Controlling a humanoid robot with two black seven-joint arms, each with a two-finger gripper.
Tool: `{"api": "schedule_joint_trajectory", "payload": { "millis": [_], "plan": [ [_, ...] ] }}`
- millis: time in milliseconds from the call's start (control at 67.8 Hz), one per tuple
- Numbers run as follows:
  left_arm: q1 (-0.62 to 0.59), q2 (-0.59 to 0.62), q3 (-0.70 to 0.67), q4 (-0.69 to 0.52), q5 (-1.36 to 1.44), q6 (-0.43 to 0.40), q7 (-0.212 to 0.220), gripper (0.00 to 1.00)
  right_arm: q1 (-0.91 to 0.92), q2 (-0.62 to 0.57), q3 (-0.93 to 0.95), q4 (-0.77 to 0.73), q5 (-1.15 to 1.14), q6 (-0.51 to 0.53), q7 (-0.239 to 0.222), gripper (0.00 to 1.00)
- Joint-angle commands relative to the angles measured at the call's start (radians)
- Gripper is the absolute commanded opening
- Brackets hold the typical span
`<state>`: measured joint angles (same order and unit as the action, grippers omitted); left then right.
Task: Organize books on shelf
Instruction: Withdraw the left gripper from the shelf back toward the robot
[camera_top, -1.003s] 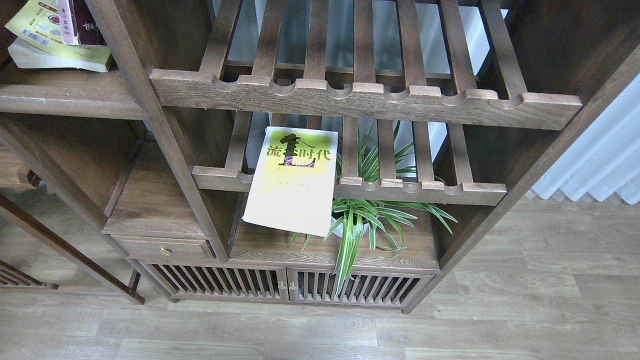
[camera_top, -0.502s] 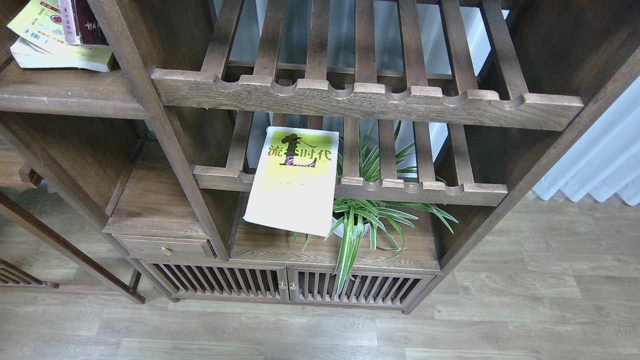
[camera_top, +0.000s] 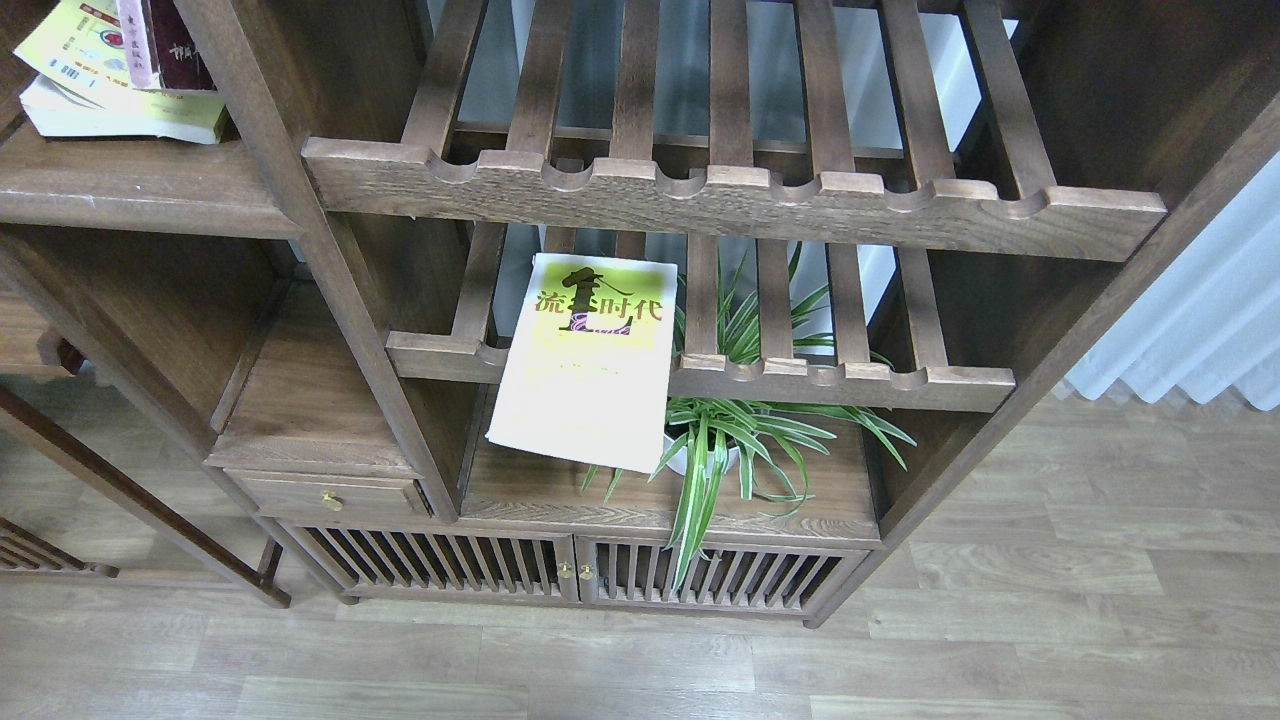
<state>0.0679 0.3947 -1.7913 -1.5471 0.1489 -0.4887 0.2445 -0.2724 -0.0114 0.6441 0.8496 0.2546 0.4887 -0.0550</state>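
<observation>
A yellow-green-and-white book (camera_top: 585, 360) lies face up on the lower slatted rack (camera_top: 850, 385), its near end hanging over the scalloped front rail. At the top left, a maroon book (camera_top: 178, 48) rests on a thick pale book with a yellow, barcoded cover (camera_top: 95, 95). Both are partly cut off by the frame edge. They sit on the solid dark-brown shelf (camera_top: 140, 190). A cover with "300" does not show. Neither of my grippers is in view.
An upper slatted rack (camera_top: 730, 195) juts out above the lower one. A potted spider plant (camera_top: 725, 440) stands on the solid board (camera_top: 560, 500) under the book's right side. A small drawer (camera_top: 330, 495) and slatted cabinet doors (camera_top: 570, 570) sit below. Wooden floor lies in front.
The whole view has shifted very slightly since one second ago. Nothing in the scene itself has moved.
</observation>
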Motion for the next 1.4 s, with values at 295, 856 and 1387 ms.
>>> {"api": "schedule_joint_trajectory", "payload": {
  "millis": [295, 856, 1387],
  "plan": [
    [0.226, -0.181, 0.039, -0.022, -0.008, 0.0, -0.005, 1.0, 0.05, 0.011, 0.015, 0.029, 0.005, 0.0, 0.0, 0.99],
    [0.271, -0.258, 0.174, 0.027, -0.006, 0.0, -0.001, 1.0, 0.166, 0.011, 0.055, 0.039, 0.008, 0.0, 0.041, 0.99],
    [0.296, -0.257, 0.11, 0.139, -0.009, 0.0, -0.01, 1.0, 0.277, 0.011, 0.035, 0.115, -0.003, 0.0, 0.041, 0.99]
  ]
}}
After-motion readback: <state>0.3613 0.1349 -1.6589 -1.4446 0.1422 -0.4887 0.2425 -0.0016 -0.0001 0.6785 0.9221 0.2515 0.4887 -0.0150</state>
